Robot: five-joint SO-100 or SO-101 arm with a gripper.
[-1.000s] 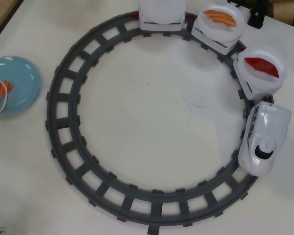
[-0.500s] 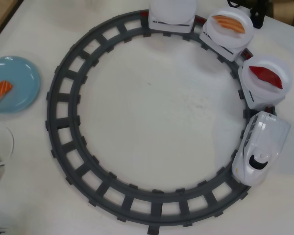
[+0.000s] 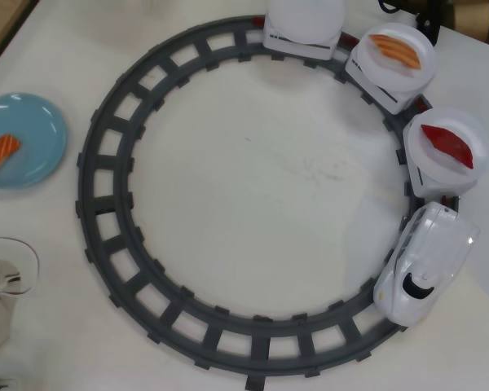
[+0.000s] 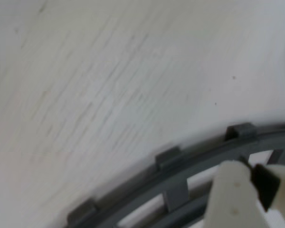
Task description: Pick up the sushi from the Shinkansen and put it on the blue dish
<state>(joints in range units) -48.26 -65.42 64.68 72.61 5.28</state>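
Observation:
In the overhead view the bright-orange striped sushi [image 3: 0, 155] lies on the blue dish [image 3: 33, 122] at the left edge. The white Shinkansen [image 3: 428, 261] stands on the track at the lower right with three cars behind it. The dish [image 3: 306, 16] on the last car is empty. The gripper is at the lower left edge of the overhead view. In the wrist view the gripper [image 4: 256, 178] sits at the bottom right over the grey track [image 4: 180, 166]. Its white fingertips [image 4: 232, 190] lie close together with only a dark pad between them, and nothing is held.
The middle car's white dish [image 3: 420, 37] carries a paler orange striped piece [image 3: 394, 50]. The dish [image 3: 473, 126] behind the engine carries a dark red piece [image 3: 447, 145]. The grey round track [image 3: 106, 204] rings the table's middle. The gripper with its clear round part shows at the lower left.

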